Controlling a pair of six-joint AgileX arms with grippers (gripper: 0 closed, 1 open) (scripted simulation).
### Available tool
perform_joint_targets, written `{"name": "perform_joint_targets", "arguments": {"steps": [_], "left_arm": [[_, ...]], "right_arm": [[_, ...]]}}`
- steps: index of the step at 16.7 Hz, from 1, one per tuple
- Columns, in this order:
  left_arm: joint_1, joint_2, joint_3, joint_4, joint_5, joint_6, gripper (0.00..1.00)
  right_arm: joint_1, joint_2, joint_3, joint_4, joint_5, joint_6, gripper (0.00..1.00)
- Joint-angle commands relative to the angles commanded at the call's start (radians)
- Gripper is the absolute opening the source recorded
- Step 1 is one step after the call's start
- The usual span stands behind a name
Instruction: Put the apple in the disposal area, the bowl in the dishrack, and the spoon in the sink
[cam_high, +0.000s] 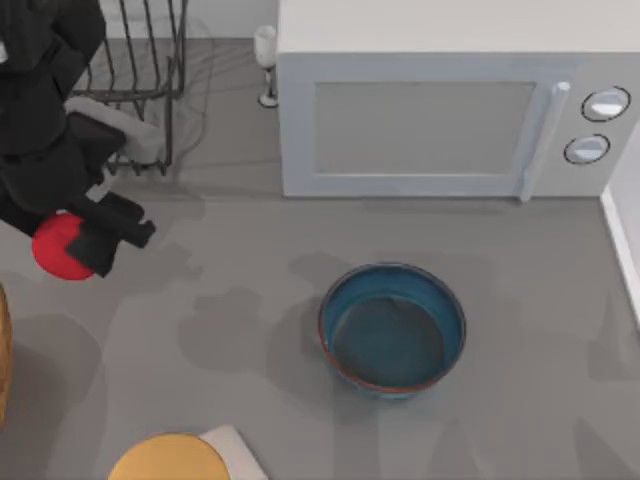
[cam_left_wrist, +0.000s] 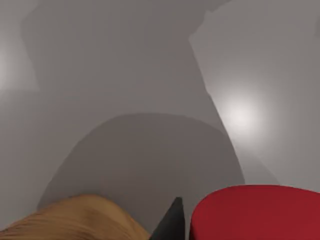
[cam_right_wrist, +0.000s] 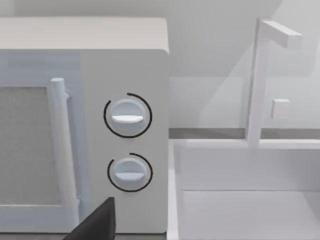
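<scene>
Top view puts the apple (cam_high: 55, 245) near the table's left edge, in front of the dishrack (cam_high: 135, 60), with our left gripper (cam_high: 100, 240) pinching it between its black fingers. From our left wrist view, the apple (cam_left_wrist: 255, 212) sits right against one dark fingertip (cam_left_wrist: 170, 222). Well to the right, the bowl (cam_high: 392, 328) stands upright on the grey table (cam_high: 250, 250), before the microwave (cam_high: 450, 110). Our right wrist view faces the microwave's dials (cam_right_wrist: 127, 117) and the white sink (cam_right_wrist: 240, 195) beside them; one dark finger (cam_right_wrist: 97, 222) of our right gripper shows, and we cannot tell its spread.
</scene>
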Motion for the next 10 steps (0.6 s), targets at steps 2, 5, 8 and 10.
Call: {"name": "perform_joint_targets", "arguments": {"steps": [2,5,8,10], "left_arm": [[0.048,-0.027,-0.011,-0.029,0.002,0.190,0.00],[0.130,-0.078,-0.036,-0.075,0.004,0.513,0.00],[0.215,-0.136,-0.065,-0.118,0.006,0.838,0.00],[0.269,-0.178,-0.084,-0.140,0.007,1.033,0.00]], "right_arm": [[0.000,0.000,0.000,0.000,0.000,0.000,1.00],[0.000,0.000,0.000,0.000,0.000,0.000,1.00],[0.000,0.000,0.000,0.000,0.000,0.000,1.00],[0.000,0.000,0.000,0.000,0.000,0.000,1.00]]}}
